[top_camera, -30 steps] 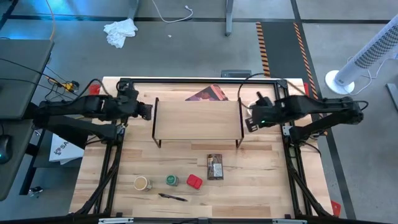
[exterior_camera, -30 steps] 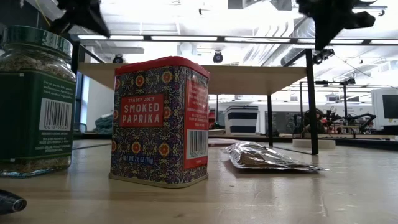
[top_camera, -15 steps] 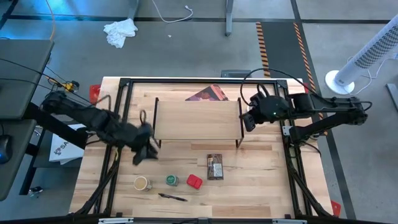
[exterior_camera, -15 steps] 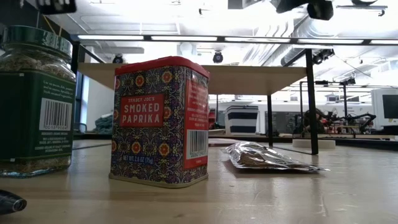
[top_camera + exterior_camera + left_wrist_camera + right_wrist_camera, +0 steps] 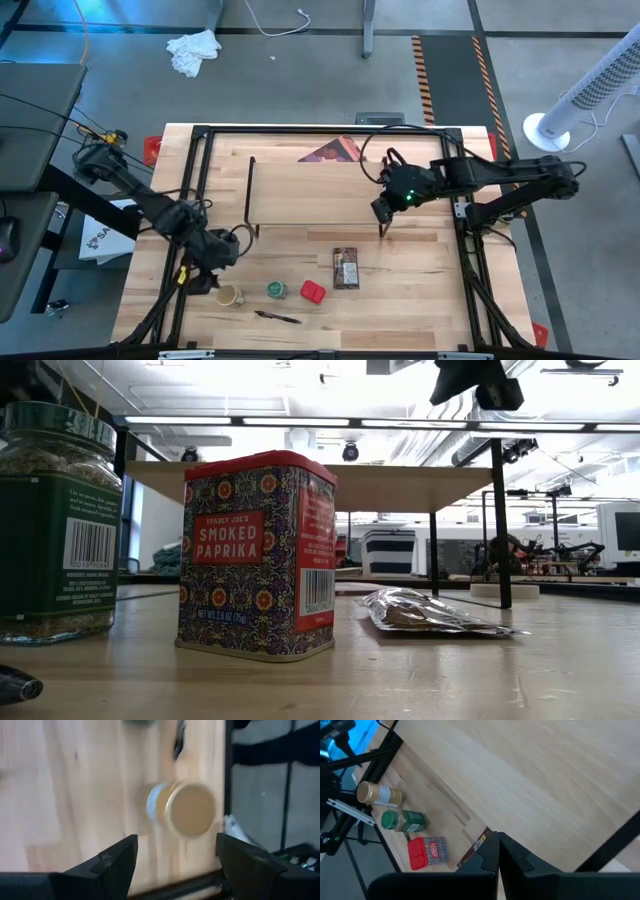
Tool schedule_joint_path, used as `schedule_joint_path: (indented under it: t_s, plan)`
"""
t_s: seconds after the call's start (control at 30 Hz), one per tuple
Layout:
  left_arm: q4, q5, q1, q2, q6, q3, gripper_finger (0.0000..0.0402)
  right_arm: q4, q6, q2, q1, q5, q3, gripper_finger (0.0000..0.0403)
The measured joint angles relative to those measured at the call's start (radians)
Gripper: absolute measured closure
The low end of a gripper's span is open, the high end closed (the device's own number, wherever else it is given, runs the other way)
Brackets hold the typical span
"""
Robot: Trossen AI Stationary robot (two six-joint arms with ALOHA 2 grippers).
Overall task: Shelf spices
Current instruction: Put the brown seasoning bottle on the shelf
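Left gripper is what I'm driving: it hangs low over the near-left part of the table, fingers spread apart with nothing between them. Through its wrist camera I see the tan-topped jar standing just ahead of the fingertips, not touching either one, with bare wood on the side of one finger and the table's black frame close past the jar on the other. From above, the same jar sits right beside the gripper, toward the near edge.

Beyond the jar, in a row leading away from my gripper, stand the green-lidded jar, then the red tin, each apart from its neighbour. The brown packet lies flat past the tin, nearer the shelf. A dark pen lies close to the near edge, below the row. Between the row and the shelf's front legs I have an open strip of wood.

Right gripper is clamped shut and empty, poised over the shelf's right front corner; the board fills most of its wrist view. A dark reddish card lies behind the shelf.
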Motion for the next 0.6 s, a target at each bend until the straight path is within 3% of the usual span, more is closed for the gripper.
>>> schedule_joint_path:
  t_s: [0.1, 0.27, 0.37, 0.6]
  plan:
    - [0.000, -0.001, -0.024, 0.002, -0.055, 0.000, 0.0131, 0.006, -0.010, 0.008, 0.000, 0.000, 0.000, 0.0403]
    - [0.150, -0.060, -0.081, 0.014, -0.151, 0.000, 0.0130, 0.005, -0.066, 0.010, 0.000, 0.002, 0.000, 0.0403]
    - [0.167, -0.112, -0.120, 0.065, -0.201, 0.000, 0.0130, 0.002, -0.106, 0.010, 0.000, 0.001, 0.000, 0.0403]
    - [0.170, -0.115, -0.167, 0.194, -0.318, 0.014, 0.0130, -0.008, -0.165, 0.010, 0.000, 0.001, 0.000, 0.0403]
